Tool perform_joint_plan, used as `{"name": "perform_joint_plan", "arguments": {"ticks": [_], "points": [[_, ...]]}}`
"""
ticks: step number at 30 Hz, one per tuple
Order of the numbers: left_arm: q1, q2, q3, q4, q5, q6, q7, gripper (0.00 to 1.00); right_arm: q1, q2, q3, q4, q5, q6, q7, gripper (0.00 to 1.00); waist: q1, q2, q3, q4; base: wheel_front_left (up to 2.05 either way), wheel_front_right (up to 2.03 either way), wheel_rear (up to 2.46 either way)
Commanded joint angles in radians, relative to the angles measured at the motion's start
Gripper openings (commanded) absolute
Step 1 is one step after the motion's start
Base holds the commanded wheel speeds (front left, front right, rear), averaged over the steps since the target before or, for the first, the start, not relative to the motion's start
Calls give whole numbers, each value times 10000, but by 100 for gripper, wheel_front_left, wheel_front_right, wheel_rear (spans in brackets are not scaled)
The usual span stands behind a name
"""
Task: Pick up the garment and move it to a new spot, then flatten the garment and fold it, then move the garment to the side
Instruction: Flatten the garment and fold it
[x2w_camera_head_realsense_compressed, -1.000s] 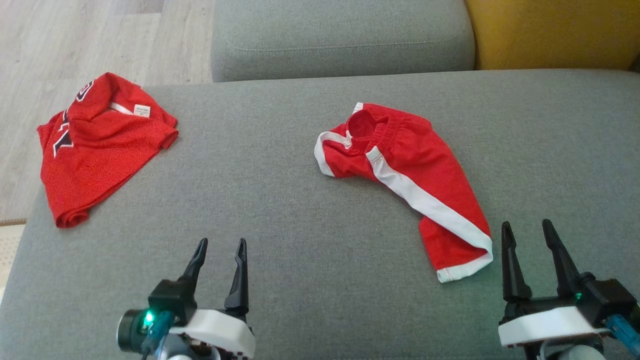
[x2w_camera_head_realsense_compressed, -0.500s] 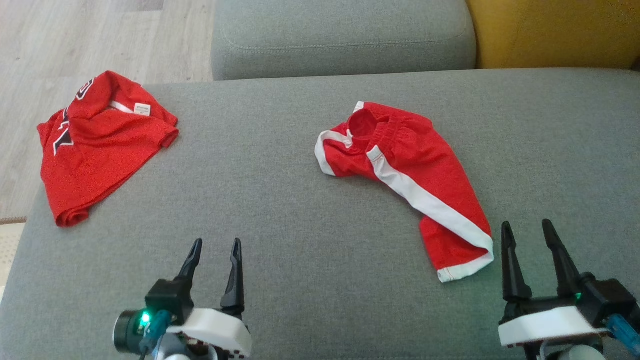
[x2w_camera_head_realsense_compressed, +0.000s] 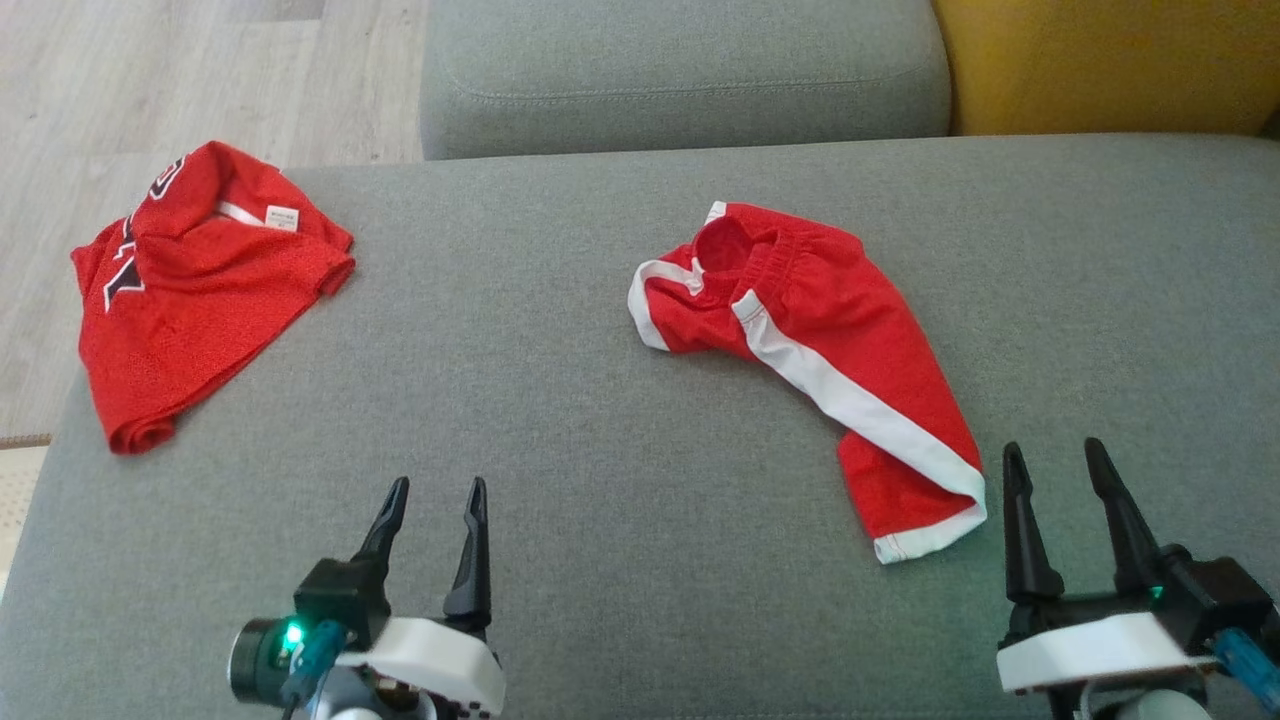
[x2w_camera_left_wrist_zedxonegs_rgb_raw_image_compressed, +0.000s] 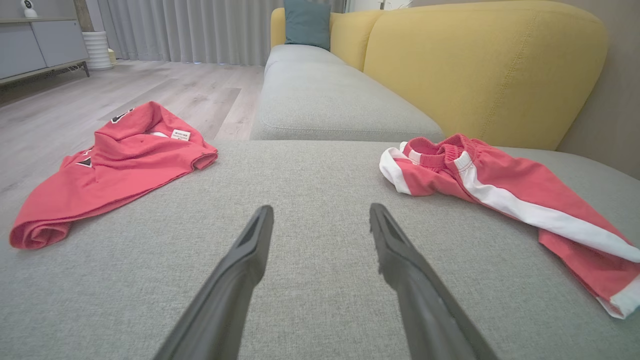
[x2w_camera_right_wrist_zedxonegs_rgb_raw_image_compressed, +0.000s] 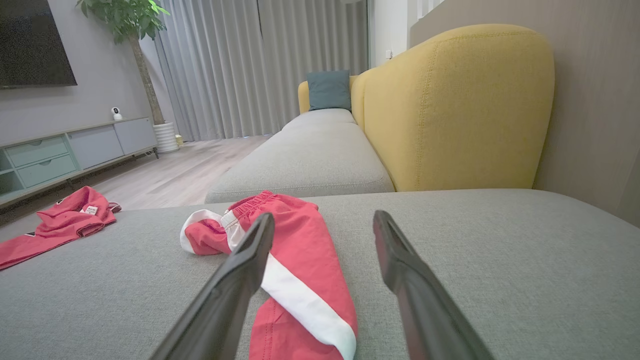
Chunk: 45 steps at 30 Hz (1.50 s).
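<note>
Two red garments lie on the grey sofa seat (x2w_camera_head_realsense_compressed: 560, 400). The crumpled shorts (x2w_camera_head_realsense_compressed: 810, 340), with a white side stripe, are right of the middle. The shirt (x2w_camera_head_realsense_compressed: 190, 300) is at the seat's left edge, well apart from them. The left tool (x2w_camera_head_realsense_compressed: 437, 485) hovers near the front, fingers parted, holding nothing. The right tool (x2w_camera_head_realsense_compressed: 1052, 448), likewise parted and empty, is just beside the shorts' leg hem.

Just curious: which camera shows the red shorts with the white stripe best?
The head view: the whole red shorts lie in sight from above. The left wrist view sees them low and clipped at its right edge; the right wrist view loses their lower end past its bottom edge.
</note>
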Motion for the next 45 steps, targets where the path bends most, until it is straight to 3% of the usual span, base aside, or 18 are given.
{"name": "perform_joint_plan", "arguments": {"ticks": [1, 13, 17, 20, 28, 38, 45], "points": [[-303, -79, 458, -285, 109, -26, -124, 100, -373, -60, 203, -356, 68, -7, -63, 100, 0, -1, 9, 1, 0, 0, 0], [-740, -96, 295, -68, 383, -282, -124, 100, -471, -60, 309, -464, 113, -7, -63, 100, 0, -1, 329, -162, 0, 0, 0], [-1732, -75, -248, 394, 728, -740, -16, 100, -656, -60, 389, -519, 166, -7, -63, 100, 0, -1, 737, -442, 0, 0, 0], [-2995, -104, -890, 965, 1055, -1322, 229, 100, -920, -60, 502, -594, 223, -7, -63, 100, 0, -1, 1273, -954, 0, 0, 0], [-5369, -189, -1630, 2255, 1296, -1991, 744, 100, -1356, -60, 616, -665, 377, -7, -63, 100, 0, -1, 2319, -2074, 0, 0, 0], [-7359, -128, -1724, 4185, 1406, -2146, 1292, 100, -1631, -60, 908, -698, 747, -7, -63, 100, 0, -1, 3017, -2965, 0, 0, 0], [-7985, -99, -1658, 5240, 1427, -1867, 1524, 100, -1623, -60, 1007, -708, 897, -7, -63, 100, 0, -1, 3102, -3188, 0, 0, 0]]}}
